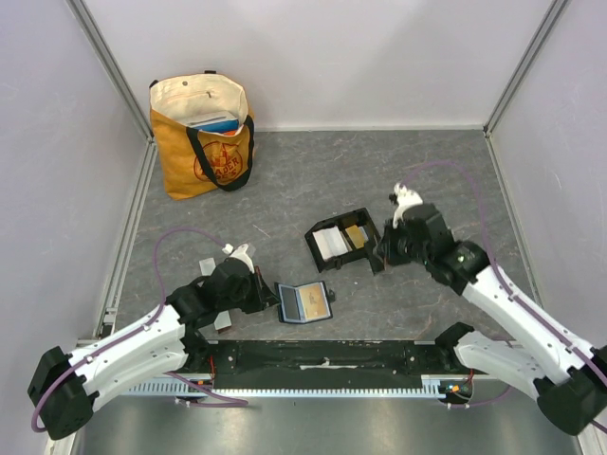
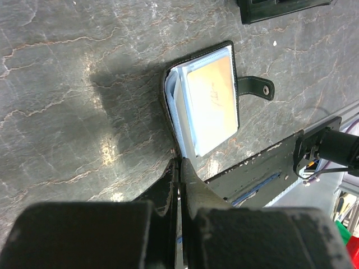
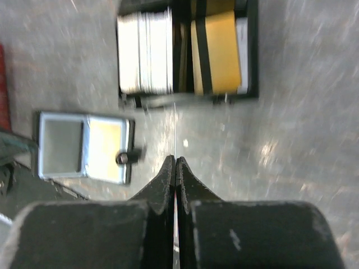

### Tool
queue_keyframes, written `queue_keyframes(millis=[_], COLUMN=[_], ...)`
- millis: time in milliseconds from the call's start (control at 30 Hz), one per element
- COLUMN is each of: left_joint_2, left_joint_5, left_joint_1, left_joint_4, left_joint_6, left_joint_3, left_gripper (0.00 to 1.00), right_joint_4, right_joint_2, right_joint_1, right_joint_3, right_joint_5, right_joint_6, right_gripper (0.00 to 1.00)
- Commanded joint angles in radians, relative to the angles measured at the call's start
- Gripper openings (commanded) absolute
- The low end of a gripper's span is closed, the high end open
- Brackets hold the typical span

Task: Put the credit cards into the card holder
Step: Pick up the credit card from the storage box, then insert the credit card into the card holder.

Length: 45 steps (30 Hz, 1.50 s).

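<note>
I am holding my left gripper [image 2: 180, 163] closed, its tips hovering near the left edge of the open wallet [image 2: 207, 106] on the tabletop [image 2: 84, 84]. Farther right, I am gripping a thin credit card [image 3: 175, 134] edge-on in my closed right gripper [image 3: 176, 161], just near of the card holder [image 3: 253, 56]. Pale cards [image 3: 146, 50] are filling its left compartment, and an orange-gold card [image 3: 216, 53] is lying in its right.

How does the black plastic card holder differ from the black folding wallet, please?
The black plastic card holder is a walled tray, pale cards in one compartment, an orange-gold card in the other; the black folding wallet lies open flat, showing clear sleeves. The holder sits farther back than the wallet. Both are black.
</note>
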Motion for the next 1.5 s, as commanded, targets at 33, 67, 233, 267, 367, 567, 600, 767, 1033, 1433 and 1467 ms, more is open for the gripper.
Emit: queue_keyframes(millis=[33,67,233,267,367,567,600,767,1033,1433,1467], left_joint_2=[-0.013,-0.014,-0.030,-0.030,-0.022,-0.005,-0.002,0.012,0.004,-0.053,-0.063], left_joint_5=[0.045,0.048,0.054,0.053,0.051,0.050,0.051,0.053,0.063,0.149,0.155], left_joint_1=[-0.003,-0.003,-0.003,-0.003,-0.003,-0.003,-0.003,-0.003,-0.003,-0.003,-0.003], left_joint_4=[0.024,0.024,0.019,0.019,0.018,0.021,0.022,0.024,0.027,0.094,0.105], left_joint_6=[0.012,0.012,0.009,0.010,0.014,0.017,0.018,0.023,0.023,-0.043,-0.057], left_joint_3=[-0.020,-0.026,-0.034,-0.031,-0.020,-0.011,-0.009,-0.006,0.000,-0.009,-0.022], left_gripper=[0.02,0.02,0.02,0.02,0.02,0.02,0.02,0.02,0.02,0.02,0.02], right_joint_4=[-0.029,-0.011,0.095,0.107,0.143,0.155,0.158,0.170,0.178,0.377,0.391], right_joint_2=[-0.094,-0.097,-0.039,-0.019,0.033,0.082,0.089,0.089,0.047,0.024,0.055], right_joint_1=[0.103,0.116,0.177,0.189,0.229,0.278,0.283,0.298,0.306,0.602,0.648], right_joint_3=[-0.199,-0.226,-0.302,-0.305,-0.329,-0.346,-0.351,-0.356,-0.331,-0.202,-0.175], right_joint_5=[0.086,0.104,0.176,0.193,0.252,0.327,0.330,0.316,0.207,0.351,0.424], right_joint_6=[0.197,0.217,0.282,0.284,0.293,0.297,0.299,0.296,0.264,0.472,0.489], right_gripper=[0.00,0.00,0.00,0.00,0.00,0.09,0.11,0.17,0.00,0.00,0.00])
